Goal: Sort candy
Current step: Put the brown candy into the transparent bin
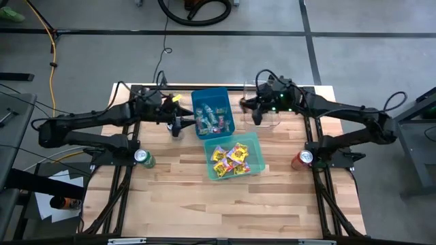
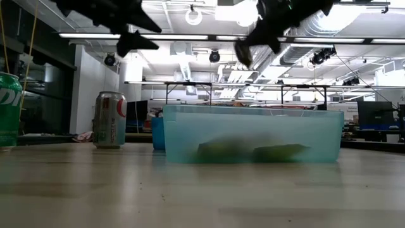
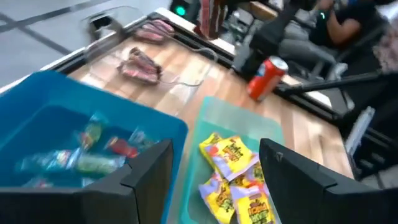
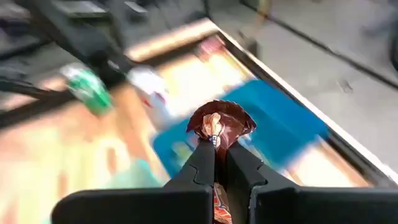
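Candy, maroon-wrapped piece: pinched between the fingers of the right gripper, wrapper fanned out above the tips. In the high view the right gripper hangs off the table, just to the right of the blue bin, over a clear container.

Blue bin holds small green, red and pink pieces. Two more maroon pieces lie in the clear container beyond the blue bin.

Teal bin sits touching the blue bin's near edge, toward the table front; it holds the yellow packets with pink print, also seen in the left wrist view.

Left gripper hovers just beside the blue bin's left wall, fingers part open, nothing between them.

Green can stands left of the blue bin, near the left arm's base. Red can stands right of it, near the right arm's base. Table is pale wood.
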Robot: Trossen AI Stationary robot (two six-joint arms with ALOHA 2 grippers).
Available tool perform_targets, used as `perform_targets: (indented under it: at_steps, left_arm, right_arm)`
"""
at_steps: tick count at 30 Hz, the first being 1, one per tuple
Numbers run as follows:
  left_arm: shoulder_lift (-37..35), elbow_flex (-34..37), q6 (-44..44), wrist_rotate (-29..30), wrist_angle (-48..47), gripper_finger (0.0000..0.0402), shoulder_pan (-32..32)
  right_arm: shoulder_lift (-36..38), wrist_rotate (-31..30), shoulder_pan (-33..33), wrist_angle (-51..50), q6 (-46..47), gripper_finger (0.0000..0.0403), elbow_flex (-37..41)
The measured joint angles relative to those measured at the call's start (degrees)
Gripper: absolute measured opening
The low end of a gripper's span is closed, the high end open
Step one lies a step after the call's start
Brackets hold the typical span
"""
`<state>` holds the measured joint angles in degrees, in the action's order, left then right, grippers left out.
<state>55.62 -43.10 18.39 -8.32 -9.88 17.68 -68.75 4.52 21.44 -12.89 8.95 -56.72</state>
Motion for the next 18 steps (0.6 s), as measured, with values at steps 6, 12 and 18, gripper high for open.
perform_targets:
  at_steps: [6,12,18]
  left_arm:
    - [-4.13,8.50,9.40,1.45,8.37,0.0224,-0.05]
    - [-4.85,10.09,12.63,2.56,10.48,0.0224,-0.07]
    - [-4.85,10.09,12.36,4.25,10.61,0.0224,-0.05]
  right_arm:
    - [5.36,-4.62,8.62,-1.44,5.16,0.0002,12.51]
    - [5.73,-5.01,15.24,0.68,19.94,0.0009,21.98]
    - [4.63,-4.37,16.26,0.07,20.93,0.0069,21.31]
